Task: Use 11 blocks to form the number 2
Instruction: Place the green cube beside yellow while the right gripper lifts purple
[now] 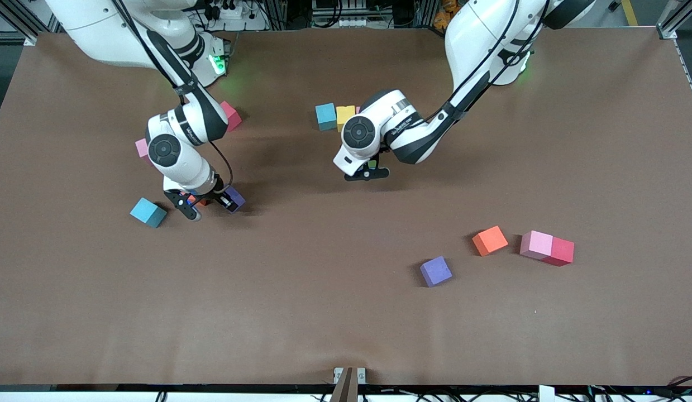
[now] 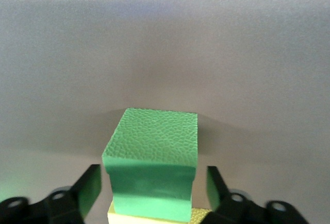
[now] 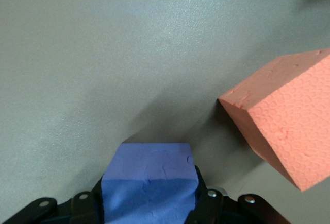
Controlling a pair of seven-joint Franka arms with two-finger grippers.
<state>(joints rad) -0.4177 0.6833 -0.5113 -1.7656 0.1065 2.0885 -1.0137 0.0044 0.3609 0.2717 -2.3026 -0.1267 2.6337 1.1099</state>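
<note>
Over the middle of the table, my left gripper (image 1: 368, 173) (image 2: 152, 195) stands open astride a green block (image 1: 372, 164) (image 2: 152, 167), with a gap on each side. A pale yellow block (image 2: 202, 216) shows against the green one's base. A cyan block (image 1: 325, 116) and a yellow block (image 1: 346, 115) lie farther from the front camera, beside the left arm. Toward the right arm's end, my right gripper (image 1: 227, 202) (image 3: 149, 203) is shut on a purple block (image 1: 236, 196) (image 3: 149, 183), with an orange block (image 1: 199, 201) (image 3: 283, 131) close beside it.
A cyan block (image 1: 148, 213), a pink block (image 1: 141, 147) and a reddish-pink cube (image 1: 232, 115) lie around the right arm. Toward the left arm's end and nearer the front camera lie an orange block (image 1: 490, 240), a purple block (image 1: 435, 271) and a pink block (image 1: 536, 244) touching a red cube (image 1: 559, 252).
</note>
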